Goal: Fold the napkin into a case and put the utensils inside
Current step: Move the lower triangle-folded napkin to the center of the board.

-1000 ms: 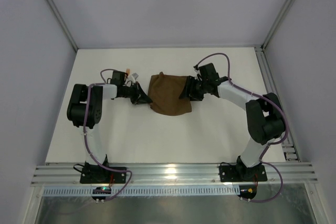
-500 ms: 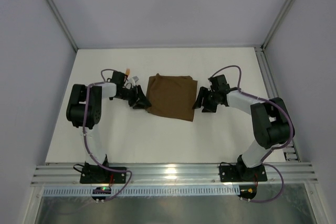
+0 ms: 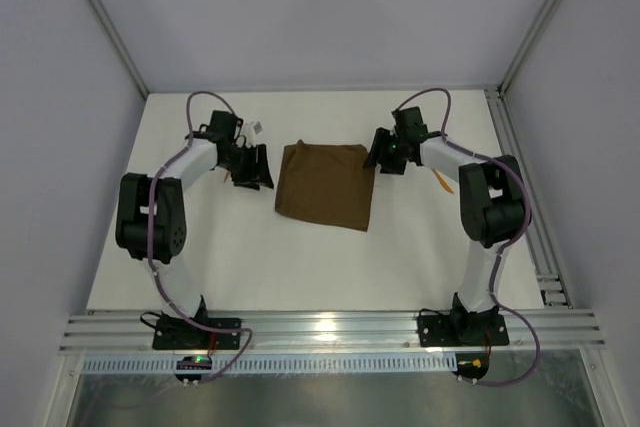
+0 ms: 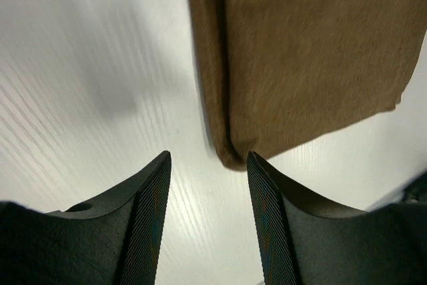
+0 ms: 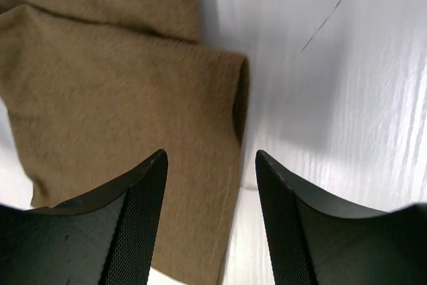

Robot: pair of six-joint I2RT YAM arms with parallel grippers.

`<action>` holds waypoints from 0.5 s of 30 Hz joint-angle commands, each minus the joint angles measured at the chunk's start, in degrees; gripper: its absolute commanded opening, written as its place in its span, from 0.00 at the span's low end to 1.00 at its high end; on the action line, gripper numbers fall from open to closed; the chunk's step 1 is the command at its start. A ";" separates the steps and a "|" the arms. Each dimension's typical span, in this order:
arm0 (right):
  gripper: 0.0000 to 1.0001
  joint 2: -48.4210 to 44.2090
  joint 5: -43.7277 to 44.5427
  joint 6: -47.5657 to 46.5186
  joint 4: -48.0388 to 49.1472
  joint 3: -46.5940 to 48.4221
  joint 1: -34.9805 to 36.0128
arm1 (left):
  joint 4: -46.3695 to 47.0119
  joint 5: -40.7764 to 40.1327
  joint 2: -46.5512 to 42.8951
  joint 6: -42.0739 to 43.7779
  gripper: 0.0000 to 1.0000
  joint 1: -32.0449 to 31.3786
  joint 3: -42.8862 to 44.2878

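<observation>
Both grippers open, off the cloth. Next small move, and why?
Probably lower the right gripper onto the near edge of the napkin and close on it for another fold. The cloth lies folded but broad, not yet a narrow case. That edge sits between the open jaws, and the left gripper is open too, holding nothing.

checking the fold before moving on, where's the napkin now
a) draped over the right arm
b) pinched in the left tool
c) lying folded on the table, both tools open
c: the napkin lies folded on the table, the left tool and right tool open beside it, gripping nothing.
</observation>
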 commanded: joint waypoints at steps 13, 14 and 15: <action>0.56 11.56 -0.39 0.97 1.35 10.05 -0.61 | 4.87 -19.91 15.66 9.64 0.55 -11.32 29.48; 0.55 11.38 -0.12 0.88 1.79 10.04 -0.70 | 5.31 -20.44 16.53 9.47 0.55 -11.41 30.54; 0.55 11.29 -0.04 0.71 1.97 10.04 -0.70 | 5.40 -20.97 17.33 8.59 0.55 -11.50 31.60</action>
